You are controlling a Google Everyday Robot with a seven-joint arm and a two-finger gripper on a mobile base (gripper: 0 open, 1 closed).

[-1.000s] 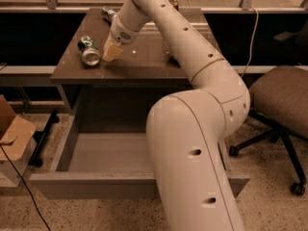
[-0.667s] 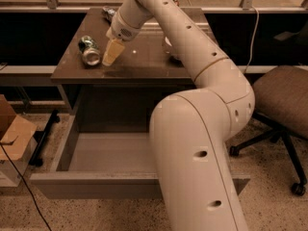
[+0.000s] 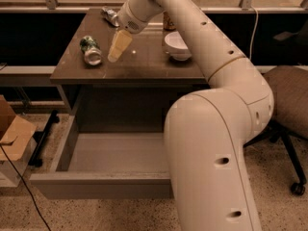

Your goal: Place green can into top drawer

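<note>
The green can [image 3: 90, 50] lies on its side on the left part of the dark tabletop [image 3: 144, 69], its silver end facing the camera. My gripper [image 3: 118, 47] hangs over the tabletop just right of the can, apart from it, and holds nothing I can see. The top drawer [image 3: 53, 184] is pulled open below the tabletop, with a bare grey interior.
A white bowl [image 3: 178, 45] and a brown-orange can [image 3: 168, 22] stand on the right of the tabletop. A silver-grey can [image 3: 110, 16] lies at the back. My arm [image 3: 211, 143] covers the drawer's right part. A cardboard box [image 3: 10, 134] is left, an office chair [image 3: 288, 100] right.
The gripper has stayed beside the green can, shifting slightly. The can has not moved and the drawer remains open.
</note>
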